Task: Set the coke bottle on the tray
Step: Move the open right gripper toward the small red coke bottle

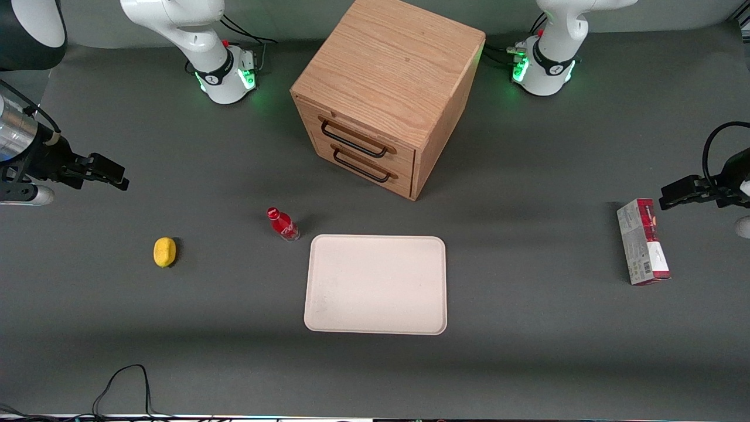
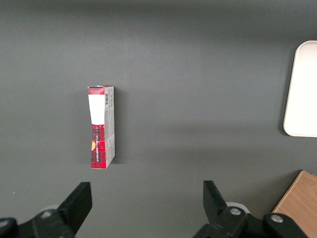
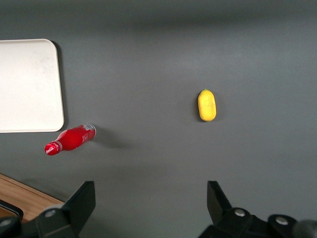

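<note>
While my gripper (image 1: pixel 120 176) hangs with its fingers spread and nothing between them at the left edge of the front frame, high over the working arm's end of the table, the coke bottle (image 1: pixel 282 224) stands on the grey mat just left of centre, close off the upper-left corner of the tray (image 1: pixel 328 293) but not on it. From the tool, I read the bottle as lying toward the table's middle and a little nearer the front camera, with the lemon (image 1: pixel 164 252) at lower left between the two sideways but nearer the camera still. Its red cap leans toward the upper left only by perspective, I judge; the long axis is upright. So I would carry the open fingers (image 3: pixel 81 201) inward past the lemon, then descend around the label. The drawer cabinet (image 1: pixel 387 94) fills the upper centre.
</note>
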